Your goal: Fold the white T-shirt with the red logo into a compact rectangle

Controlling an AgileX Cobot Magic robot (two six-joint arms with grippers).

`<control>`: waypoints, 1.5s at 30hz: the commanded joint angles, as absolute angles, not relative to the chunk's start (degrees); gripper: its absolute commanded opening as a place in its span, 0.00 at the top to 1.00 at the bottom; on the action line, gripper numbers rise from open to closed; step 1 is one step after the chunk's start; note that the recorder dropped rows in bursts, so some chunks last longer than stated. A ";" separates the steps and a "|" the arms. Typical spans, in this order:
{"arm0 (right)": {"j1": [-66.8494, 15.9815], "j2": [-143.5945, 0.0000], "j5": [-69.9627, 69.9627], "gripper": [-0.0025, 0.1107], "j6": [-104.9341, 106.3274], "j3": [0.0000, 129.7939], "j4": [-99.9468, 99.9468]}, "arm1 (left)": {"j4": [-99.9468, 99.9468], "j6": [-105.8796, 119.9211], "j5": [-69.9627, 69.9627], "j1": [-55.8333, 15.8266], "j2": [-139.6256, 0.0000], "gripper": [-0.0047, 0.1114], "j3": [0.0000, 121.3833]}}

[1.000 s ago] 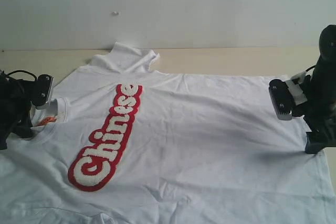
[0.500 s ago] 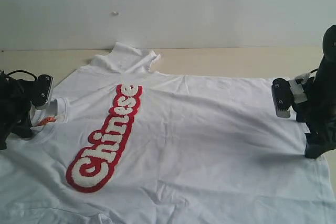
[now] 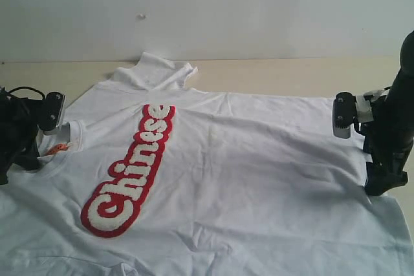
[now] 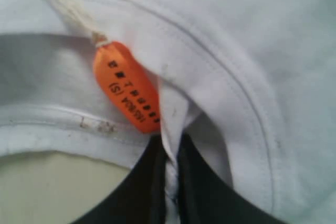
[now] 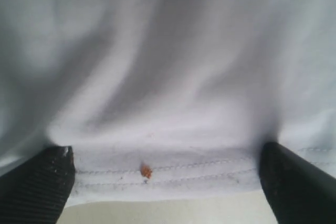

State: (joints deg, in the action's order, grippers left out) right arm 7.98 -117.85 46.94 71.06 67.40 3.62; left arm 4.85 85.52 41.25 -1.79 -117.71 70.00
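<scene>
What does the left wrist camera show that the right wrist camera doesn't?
Only the left wrist view: the orange tag at the collar, and the left gripper shut on collar fabric. Only the right wrist view: a stitched hem with a small orange speck, and the right gripper open astride it. Both: the white T-shirt over a strip of beige table.

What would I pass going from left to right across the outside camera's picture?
left gripper → red logo → right gripper. The white T-shirt stretches across nearly the whole picture, so it has no single place in the order.
</scene>
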 commanded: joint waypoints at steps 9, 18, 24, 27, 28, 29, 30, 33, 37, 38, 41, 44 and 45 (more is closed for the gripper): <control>7.61 -122.01 41.63 0.22 68.70 64.98 7.28 | 5.11 85.23 42.84 -1.72 -118.63 0.96 69.52; 7.61 -122.01 41.73 0.58 68.83 64.98 0.00 | 5.11 85.23 42.43 -1.72 -118.63 0.96 69.52; 7.61 -122.01 42.94 0.84 68.83 64.98 -5.15 | 5.11 85.23 42.30 -1.72 -118.63 0.96 69.52; 7.61 -122.01 44.88 0.98 68.72 64.98 -6.70 | 5.11 85.23 42.30 -1.72 -118.63 0.96 69.52; 7.61 -122.01 45.01 0.98 68.73 64.98 -6.92 | 5.11 85.23 42.30 -1.72 -118.63 0.96 69.52; 7.61 -122.01 45.01 0.98 68.73 64.98 -6.93 | 5.11 85.23 42.30 -1.72 -118.63 0.96 69.52; 7.61 -122.01 45.10 0.98 68.73 65.09 -6.93 | 5.11 85.12 42.31 -1.72 -118.63 0.96 69.52; 7.61 -121.91 45.13 0.98 68.73 65.09 -6.45 | 5.11 85.23 43.21 -1.72 -118.63 0.96 69.52; 7.61 -119.46 45.03 0.98 69.70 65.35 -5.99 | 5.11 88.36 44.14 -1.72 -118.53 0.96 69.52; 7.61 -118.53 45.33 0.98 70.47 65.89 -4.84 | 5.11 88.60 44.30 -1.72 -118.31 0.96 69.52; 7.61 -116.05 47.27 0.98 73.94 68.50 2.35 | 5.11 88.60 44.30 -1.72 -117.16 0.96 69.52; 7.61 -114.51 51.14 0.98 77.20 71.03 8.08 | 5.11 88.60 44.30 -1.72 -115.19 0.96 69.52; 7.61 -113.90 52.74 0.98 77.20 72.12 8.59 | 5.11 88.92 44.83 -1.72 -113.86 0.96 69.52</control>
State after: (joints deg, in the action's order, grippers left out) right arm 7.42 -115.62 49.86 75.60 70.34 5.89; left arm 4.85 88.46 43.37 -1.79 -116.12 69.63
